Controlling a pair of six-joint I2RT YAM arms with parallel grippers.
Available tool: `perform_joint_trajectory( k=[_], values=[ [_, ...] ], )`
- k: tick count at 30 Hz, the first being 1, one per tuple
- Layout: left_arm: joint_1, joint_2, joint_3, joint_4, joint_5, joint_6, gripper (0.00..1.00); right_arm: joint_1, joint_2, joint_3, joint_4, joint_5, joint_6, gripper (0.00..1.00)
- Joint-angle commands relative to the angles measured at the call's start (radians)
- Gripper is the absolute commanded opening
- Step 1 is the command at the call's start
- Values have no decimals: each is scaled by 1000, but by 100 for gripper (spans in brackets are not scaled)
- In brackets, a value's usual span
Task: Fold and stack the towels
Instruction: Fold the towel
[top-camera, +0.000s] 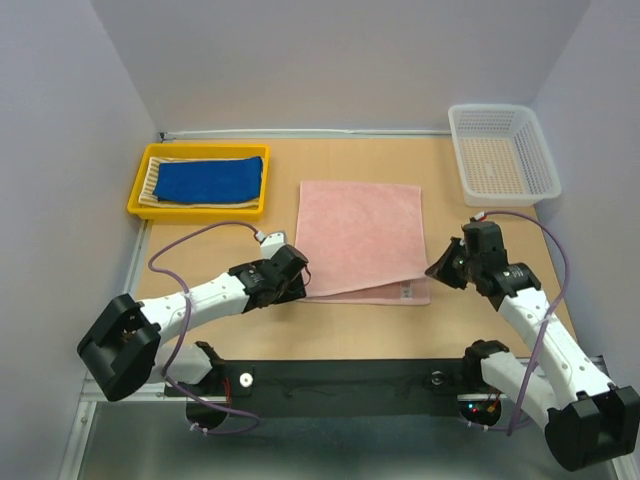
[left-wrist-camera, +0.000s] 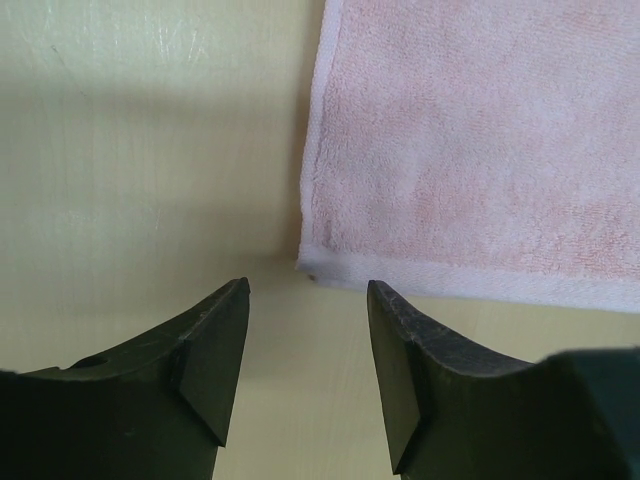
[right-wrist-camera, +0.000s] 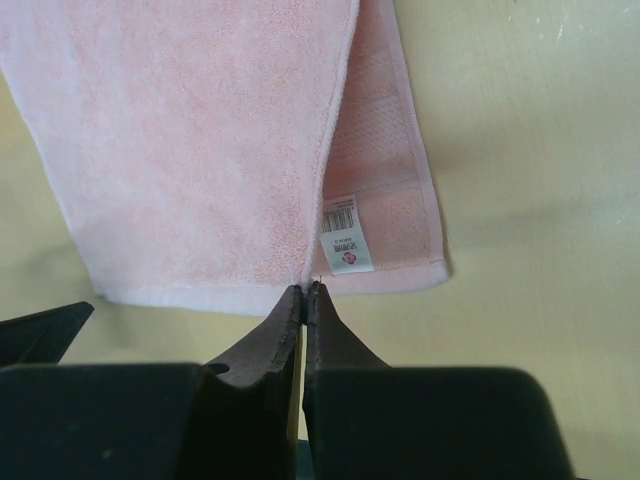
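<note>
The pale pink towel (top-camera: 360, 235) lies flat mid-table, its top layer folded askew so a strip of the lower layer with the white label (right-wrist-camera: 347, 240) shows along the near edge. My right gripper (top-camera: 440, 268) is at the towel's right side, shut (right-wrist-camera: 304, 290) on the corner of the top pink layer (right-wrist-camera: 190, 150). My left gripper (top-camera: 298, 275) is open (left-wrist-camera: 308, 292) just short of the pink towel's near left corner (left-wrist-camera: 480, 150), with only bare table between its fingers. The royal blue towel (top-camera: 210, 180) rests on the yellow-and-cream striped towel (top-camera: 160, 185).
A yellow tray (top-camera: 195, 212) at the back left holds the blue and striped towels. A white mesh basket (top-camera: 503, 150) stands at the back right. White walls close in the table at the back and on both sides.
</note>
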Motion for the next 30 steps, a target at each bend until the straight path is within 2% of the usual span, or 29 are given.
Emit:
perform_joint_trajectory(
  k=[1, 5, 6, 11, 26, 30],
  values=[
    [-4, -40, 49, -48, -40, -2, 61, 4, -46, 34, -27, 47, 14, 1],
    [-4, -43, 46, -28, -25, -3, 60, 4, -39, 28, -30, 61, 8, 1],
    [-4, -31, 43, -20, -16, -5, 58, 4, -31, 25, -27, 26, 11, 1],
    [-4, 27, 38, 32, 9, -9, 54, 4, -5, -7, -19, 42, 2, 0],
    [-4, 84, 50, 49, -7, -6, 35, 4, 38, -117, 16, 121, 45, 3],
    [-4, 93, 50, 55, 1, -2, 27, 4, 58, -127, 33, 124, 49, 4]
  ],
)
